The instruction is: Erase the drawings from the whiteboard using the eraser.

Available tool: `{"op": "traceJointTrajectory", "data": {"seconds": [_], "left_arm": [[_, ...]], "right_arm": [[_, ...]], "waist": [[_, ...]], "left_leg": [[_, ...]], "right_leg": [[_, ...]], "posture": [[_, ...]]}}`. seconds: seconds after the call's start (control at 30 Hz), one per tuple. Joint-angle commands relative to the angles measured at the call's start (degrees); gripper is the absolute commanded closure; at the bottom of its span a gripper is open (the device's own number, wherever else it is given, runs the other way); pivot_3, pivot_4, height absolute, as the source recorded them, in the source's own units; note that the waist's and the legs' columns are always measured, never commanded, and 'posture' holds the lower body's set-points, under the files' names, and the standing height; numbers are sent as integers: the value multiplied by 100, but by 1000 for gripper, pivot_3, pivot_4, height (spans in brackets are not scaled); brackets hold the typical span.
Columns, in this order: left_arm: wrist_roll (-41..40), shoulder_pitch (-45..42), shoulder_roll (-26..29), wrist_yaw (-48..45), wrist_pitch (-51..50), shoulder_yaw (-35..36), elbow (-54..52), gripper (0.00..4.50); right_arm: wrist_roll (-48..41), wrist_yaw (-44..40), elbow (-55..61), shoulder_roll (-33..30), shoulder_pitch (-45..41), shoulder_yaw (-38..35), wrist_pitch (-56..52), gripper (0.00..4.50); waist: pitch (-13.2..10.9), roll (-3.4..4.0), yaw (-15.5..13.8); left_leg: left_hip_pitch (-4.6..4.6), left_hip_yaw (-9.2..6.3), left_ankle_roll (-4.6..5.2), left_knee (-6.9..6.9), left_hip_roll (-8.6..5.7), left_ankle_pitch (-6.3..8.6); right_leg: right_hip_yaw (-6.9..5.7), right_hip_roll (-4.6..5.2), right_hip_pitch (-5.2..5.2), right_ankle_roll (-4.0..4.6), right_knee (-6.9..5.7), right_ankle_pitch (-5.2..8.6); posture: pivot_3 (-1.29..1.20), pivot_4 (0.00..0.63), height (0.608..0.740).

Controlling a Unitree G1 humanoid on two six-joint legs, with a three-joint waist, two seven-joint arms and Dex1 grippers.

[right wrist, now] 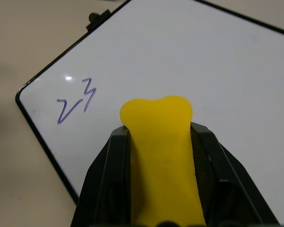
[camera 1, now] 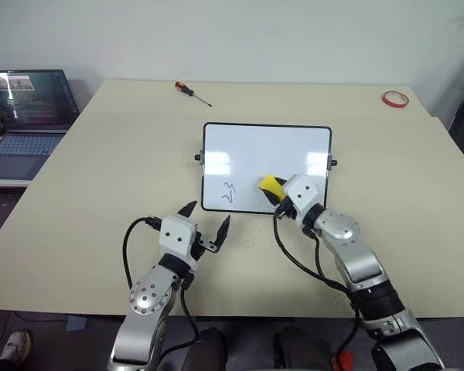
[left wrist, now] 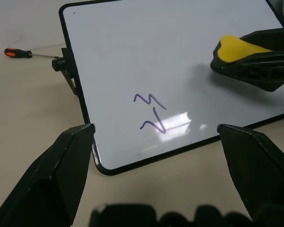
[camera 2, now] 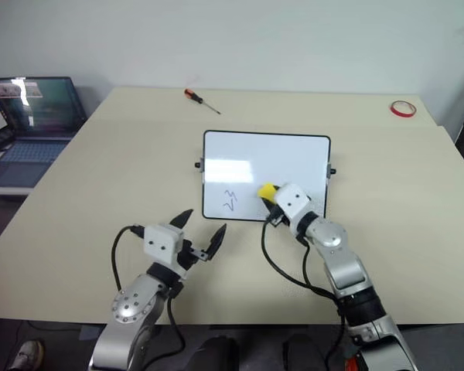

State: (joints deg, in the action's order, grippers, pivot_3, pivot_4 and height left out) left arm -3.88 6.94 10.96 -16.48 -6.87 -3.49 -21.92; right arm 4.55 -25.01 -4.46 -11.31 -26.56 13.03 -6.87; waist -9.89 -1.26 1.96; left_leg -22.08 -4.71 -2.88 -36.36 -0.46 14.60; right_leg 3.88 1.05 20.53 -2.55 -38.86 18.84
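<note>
The whiteboard stands propped at a slant in the middle of the table. The drawings, two small dark squiggles, sit close to its near left corner and show clearly in the left wrist view. My right gripper is shut on the yellow eraser, whose tip sticks out past the fingers. It is over the board's near edge, a little right of the drawings. My left gripper stands open with nothing in it, over the table just in front of the board's near left corner.
An open laptop sits off the table's far left corner. A screwdriver lies at the far edge behind the board. A red tape ring rests at the far right corner. Bare tabletop surrounds the board.
</note>
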Motion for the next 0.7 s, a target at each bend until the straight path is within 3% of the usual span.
{"op": "traceJointTrajectory", "data": {"seconds": [0.03,0.3,0.7], "left_arm": [[94,10,-30,147,191,36,-51,0],[128,170,-127,438,47,104,-104,0],[99,318,-259,508,-10,66,-192,0]], "right_arm": [[50,78,-195,211,-335,100,356,3200],[247,229,-1121,726,-1040,336,1017,3200],[1010,766,-2310,838,-1521,606,1243,3200]], "waist": [[-2,-3,2],[-9,-6,-2],[-9,-6,-3]], "left_leg": [[0,-1,0,2,1,0],[-2,6,0,11,1,0],[-21,13,-2,12,2,-1]], "right_leg": [[0,0,1,0,0,0],[0,1,11,1,0,0],[4,1,38,2,-9,0]], "posture": [[0,150,740],[0,150,740],[0,150,740]]}}
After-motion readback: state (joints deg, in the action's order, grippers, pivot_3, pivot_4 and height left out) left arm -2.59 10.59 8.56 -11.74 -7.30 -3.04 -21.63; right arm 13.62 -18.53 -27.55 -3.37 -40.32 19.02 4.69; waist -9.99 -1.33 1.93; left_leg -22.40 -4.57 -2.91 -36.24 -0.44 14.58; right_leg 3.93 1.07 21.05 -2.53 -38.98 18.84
